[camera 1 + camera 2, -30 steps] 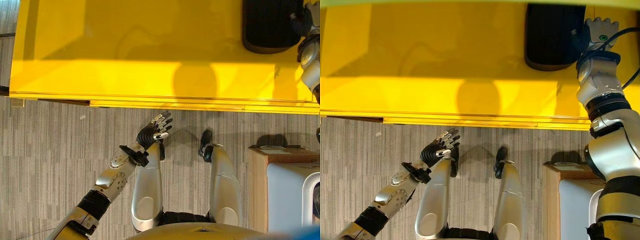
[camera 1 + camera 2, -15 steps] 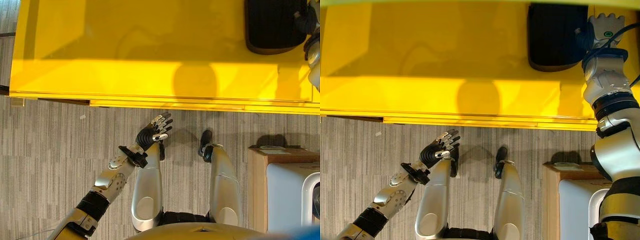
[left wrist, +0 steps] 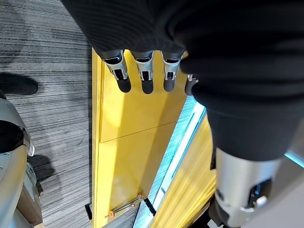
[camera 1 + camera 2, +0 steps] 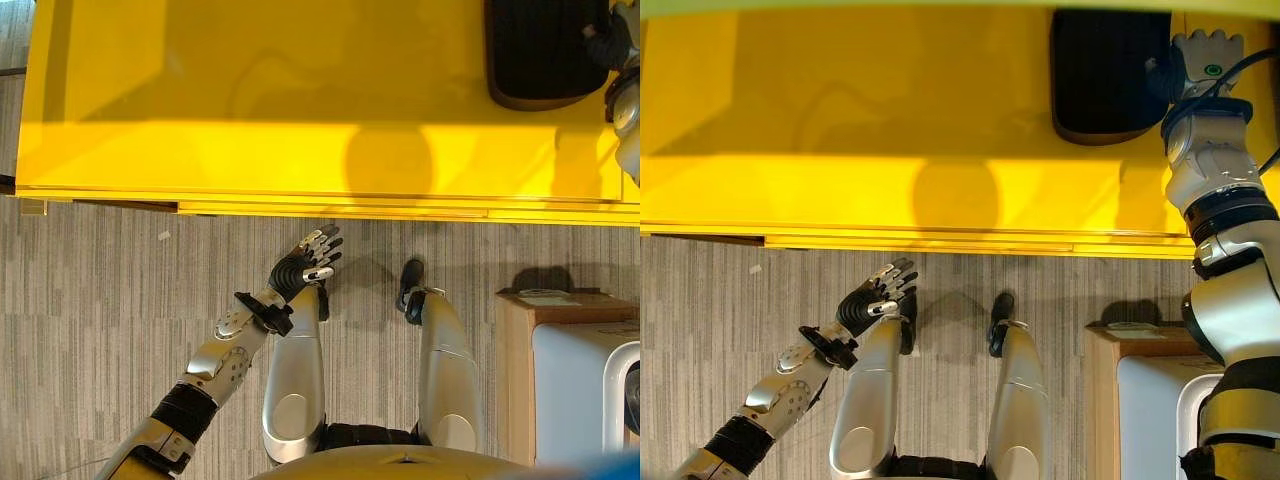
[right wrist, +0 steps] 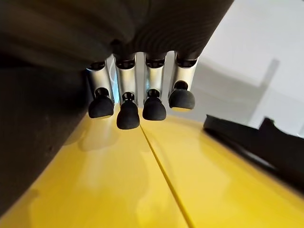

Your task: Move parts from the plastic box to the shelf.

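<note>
Black ribbed part [image 4: 540,50] lies on the yellow shelf [image 4: 250,110]; right hand [image 4: 1206,48] closed on its right edge, holding it. Left hand [image 4: 312,258] hangs open. Likely next: let go of the part.

A strip of grey striped carpet [image 4: 100,300] ran below the near edge of the big yellow surface. A small pale scrap [image 4: 165,235] lay on it, near that edge. At the right side stood a brown cardboard box [image 4: 520,340] on the carpet, with a white container [image 4: 580,390] set against it on its right. A flat pale label or card [image 4: 545,297] rested on top of the cardboard box.
</note>
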Robot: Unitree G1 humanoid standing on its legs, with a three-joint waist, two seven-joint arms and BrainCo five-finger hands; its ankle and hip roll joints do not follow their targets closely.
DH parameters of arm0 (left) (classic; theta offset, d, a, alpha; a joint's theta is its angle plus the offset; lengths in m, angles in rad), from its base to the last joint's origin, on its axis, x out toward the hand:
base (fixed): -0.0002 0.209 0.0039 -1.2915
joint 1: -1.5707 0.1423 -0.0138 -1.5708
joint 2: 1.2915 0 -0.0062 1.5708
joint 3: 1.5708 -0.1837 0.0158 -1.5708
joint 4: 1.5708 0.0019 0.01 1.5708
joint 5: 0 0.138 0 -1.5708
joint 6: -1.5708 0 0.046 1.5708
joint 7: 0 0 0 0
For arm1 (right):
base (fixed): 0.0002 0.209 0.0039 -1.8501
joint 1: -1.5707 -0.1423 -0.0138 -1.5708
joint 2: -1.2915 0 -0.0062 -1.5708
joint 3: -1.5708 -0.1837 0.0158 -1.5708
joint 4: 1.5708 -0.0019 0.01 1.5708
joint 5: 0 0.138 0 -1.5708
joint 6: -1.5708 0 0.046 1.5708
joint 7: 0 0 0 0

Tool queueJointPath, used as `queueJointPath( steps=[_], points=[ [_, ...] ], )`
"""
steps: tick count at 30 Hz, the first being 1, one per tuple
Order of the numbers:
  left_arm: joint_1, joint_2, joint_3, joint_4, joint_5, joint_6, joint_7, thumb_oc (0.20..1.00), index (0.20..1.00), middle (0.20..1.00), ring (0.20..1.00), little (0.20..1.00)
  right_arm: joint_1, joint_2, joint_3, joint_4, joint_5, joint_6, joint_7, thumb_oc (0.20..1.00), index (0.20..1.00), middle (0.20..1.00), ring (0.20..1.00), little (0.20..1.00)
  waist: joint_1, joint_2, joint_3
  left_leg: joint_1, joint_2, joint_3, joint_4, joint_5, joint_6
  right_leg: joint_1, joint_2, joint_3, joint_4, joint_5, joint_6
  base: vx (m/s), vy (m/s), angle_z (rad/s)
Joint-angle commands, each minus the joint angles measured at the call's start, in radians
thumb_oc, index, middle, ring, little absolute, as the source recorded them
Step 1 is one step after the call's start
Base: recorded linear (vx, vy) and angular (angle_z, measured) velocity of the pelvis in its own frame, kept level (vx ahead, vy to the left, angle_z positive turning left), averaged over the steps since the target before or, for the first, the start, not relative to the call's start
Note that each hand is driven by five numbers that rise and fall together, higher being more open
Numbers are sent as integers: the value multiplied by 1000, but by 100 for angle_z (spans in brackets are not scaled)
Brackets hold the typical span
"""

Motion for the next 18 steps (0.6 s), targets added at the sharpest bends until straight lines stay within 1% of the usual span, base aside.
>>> queueJointPath(
  steps=[1, 7, 9, 11, 18],
  points=[
    [37, -7, -8, -86, 11, -44, -20, 1000, 1000, 1000, 1000, 1000, 56, -11, 11, 9, -14, 18, -11, 200, 200, 200, 200, 200, 3, 10, -33, 10, 46, 41, 12, -23, 32, 45, 4, -20, -14, -23, 22, 0, 0, 0],
    [30, -22, -9, -86, 12, -46, -8, 1000, 1000, 1000, 1000, 1000, 110, 5, -26, -17, -32, 24, -13, 200, 200, 200, 200, 200, -8, 10, -33, 16, 50, 50, 6, -22, 31, 48, 5, -17, -25, -21, 24, 0, 0, 0],
    [24, -22, -10, -81, 12, -46, -6, 1000, 1000, 1000, 1000, 1000, 117, 9, -30, -17, -10, 26, -17, 200, 200, 200, 200, 200, -10, 10, -33, 14, 50, 50, 8, -24, 32, 45, 6, -16, -25, -21, 24, 0, 0, 0],
    [20, -23, -9, -79, 6, -41, -2, 1000, 1000, 1000, 1000, 1000, 135, 14, -45, -29, -31, 24, -11, 200, 200, 200, 200, 200, -14, 12, -33, 20, 49, 54, 3, -23, 31, 50, 6, -14, -29, -21, 25, 0, 0, 0],
    [11, -28, -15, -69, 8, -51, 4, 1000, 1000, 1000, 1000, 1000, 146, 23, -46, -18, -39, 25, -26, 200, 200, 200, 200, 200, -18, 16, -33, 17, 50, 56, 5, -25, 33, 44, 5, -12, -25, -21, 24, 0, 0, 0]
  ],
)
